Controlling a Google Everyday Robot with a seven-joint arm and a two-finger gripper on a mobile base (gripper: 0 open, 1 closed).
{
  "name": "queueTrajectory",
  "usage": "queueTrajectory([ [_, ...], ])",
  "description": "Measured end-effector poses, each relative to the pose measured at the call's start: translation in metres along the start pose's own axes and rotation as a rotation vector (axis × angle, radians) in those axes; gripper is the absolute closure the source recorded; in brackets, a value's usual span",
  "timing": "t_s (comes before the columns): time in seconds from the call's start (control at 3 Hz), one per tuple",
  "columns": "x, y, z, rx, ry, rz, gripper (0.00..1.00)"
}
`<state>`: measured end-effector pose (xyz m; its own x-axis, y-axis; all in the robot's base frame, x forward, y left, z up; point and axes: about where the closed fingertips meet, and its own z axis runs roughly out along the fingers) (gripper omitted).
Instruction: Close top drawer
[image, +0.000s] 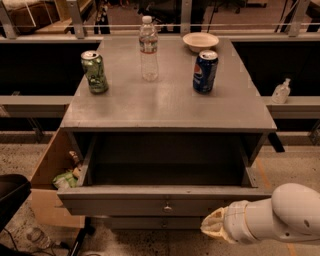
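Note:
The top drawer (165, 200) is a wide grey wooden drawer pulled partly out of the grey cabinet (167, 107). Its deep box looks empty. A small round metal knob (167, 206) sits in the middle of its flat front. My gripper (214, 227), pale and on a thick white arm (280, 215), is at the bottom right. It sits just below and in front of the right part of the drawer front, close to it. I cannot tell whether it touches the front. A lower drawer front (160, 223) shows just under the top drawer.
On the cabinet top stand a green can (95, 72), a clear water bottle (148, 47), a blue can (205, 71) and a pale bowl (200, 41). An open cardboard box (47, 185) stands against the cabinet's left side. A small bottle (281, 92) stands on the right ledge.

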<state>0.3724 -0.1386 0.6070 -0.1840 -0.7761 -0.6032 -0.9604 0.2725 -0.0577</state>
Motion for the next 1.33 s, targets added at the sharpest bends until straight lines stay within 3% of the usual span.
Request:
queueTrajectory([
  [1.0,-0.054,-0.041,0.029,-0.037,-0.055,-0.074,1.00],
  [1.33,-0.055,-0.042,0.030,-0.038,-0.055,-0.074,1.00],
])
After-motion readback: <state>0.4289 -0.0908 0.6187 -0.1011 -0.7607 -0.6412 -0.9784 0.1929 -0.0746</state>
